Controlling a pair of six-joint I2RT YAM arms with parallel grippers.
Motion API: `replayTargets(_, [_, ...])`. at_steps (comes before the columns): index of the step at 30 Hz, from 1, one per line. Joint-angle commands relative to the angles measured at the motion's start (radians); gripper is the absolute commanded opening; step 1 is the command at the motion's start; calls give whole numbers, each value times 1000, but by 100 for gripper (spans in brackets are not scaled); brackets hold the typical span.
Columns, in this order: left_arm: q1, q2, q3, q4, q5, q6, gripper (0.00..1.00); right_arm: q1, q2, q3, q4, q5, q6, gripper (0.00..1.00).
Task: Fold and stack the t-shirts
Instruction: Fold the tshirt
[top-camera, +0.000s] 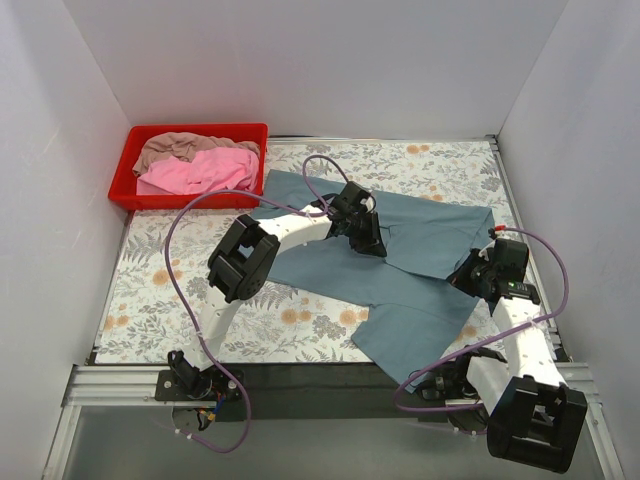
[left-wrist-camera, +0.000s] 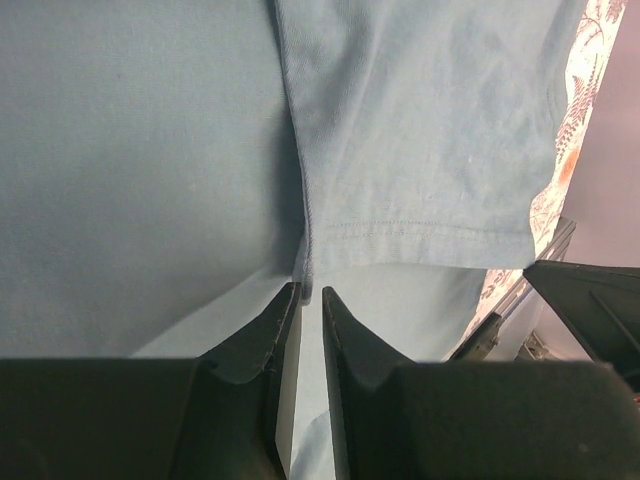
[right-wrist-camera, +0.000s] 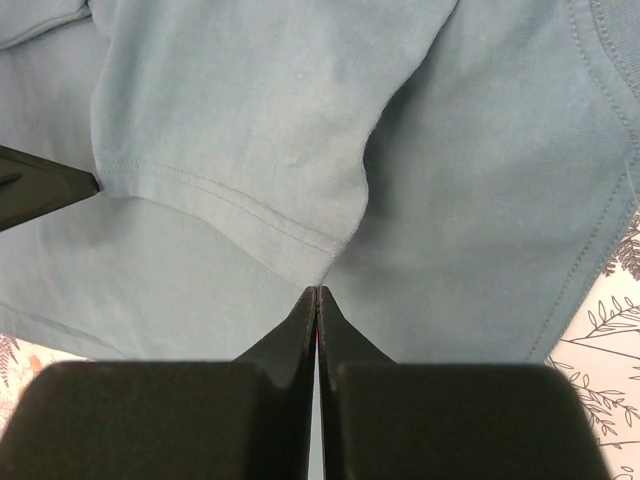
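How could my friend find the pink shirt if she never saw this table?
Start at the flowery table and go to its far left corner, where a red tray sits. Of the two crumpled shirts inside, the pink shirt is the bright one, with the beige shirt bunched behind it.

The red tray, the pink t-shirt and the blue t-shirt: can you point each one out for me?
red tray (top-camera: 140, 202): top view, on its front wall.
pink t-shirt (top-camera: 200, 172): top view, middle of the crumpled cloth.
blue t-shirt (top-camera: 440, 235): top view, flat cloth near its right end.
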Motion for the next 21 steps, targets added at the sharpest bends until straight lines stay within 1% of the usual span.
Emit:
replayTargets(1, [-3,-30,19,-25,32,7,14,-2,-15,-14,-22,7,-14,1])
replayTargets(6, [-3,-40,0,-25,24,6,14,-2,-18,-29,-38,-1,-9,1])
replayTargets(13, [-3,-56,-4,-50,-21,12,15,-2,-9,-18,-64,-3,1,10])
replayTargets(15, [-2,-67,-4,-65,-47,19,16,-4,-18,-12,-75,5,4,11])
replayTargets(17, [-2,-76,-12,-82,-73,29,22,-2,-35,-8,-79,17,7,17])
replayTargets(19, [-2,-96,-18,-88,-94,35,25,-2,-40,-8,-81,11,6,21])
replayTargets(21, [-3,-115,-33,-99,-138,42,29,-2,-38,-6,-81,7,4,28])
